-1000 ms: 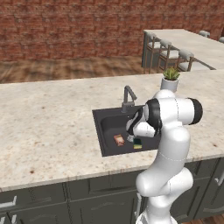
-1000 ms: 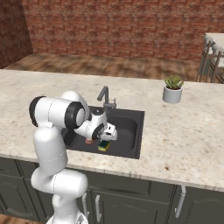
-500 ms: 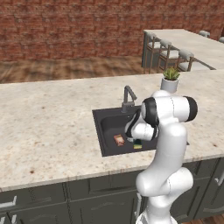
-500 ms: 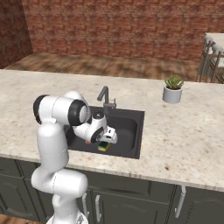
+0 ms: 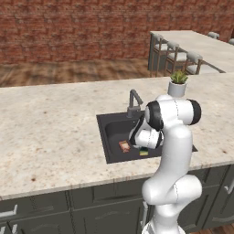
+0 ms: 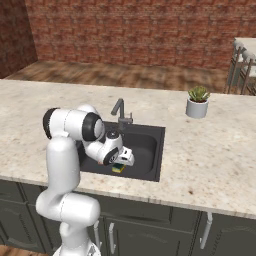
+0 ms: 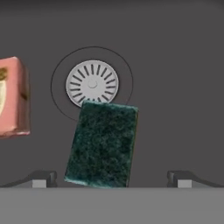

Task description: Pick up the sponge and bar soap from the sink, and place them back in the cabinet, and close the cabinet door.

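There is one sponge (image 7: 102,144) and one bar soap (image 7: 13,97), and both lie on the floor of the one sink (image 5: 112,128). In the hand view the sponge sits in the lower centre of the frame with its dark green face up, a little tilted, and its upper edge covers the low rim of the single round drain (image 7: 92,82). The bar soap is at the left edge of that frame (partly cut off by the border), apart from the sponge.

In the left base view the soap (image 5: 124,146) is in the lower middle of the basin and the sponge (image 5: 144,152) just to its right, near the front wall of the sink. In the right base view the sponge (image 6: 118,168) shows yellow and green below the hand.

One faucet (image 6: 120,111) stands at the back rim of the sink, and one potted plant (image 6: 198,101) is on the counter (image 6: 210,150) to the upper right.

The two fingers (image 7: 41,179) are spread wide, one at each lower corner of the hand view, with the sponge between them. They hold nothing; whether they touch the sponge I cannot tell.
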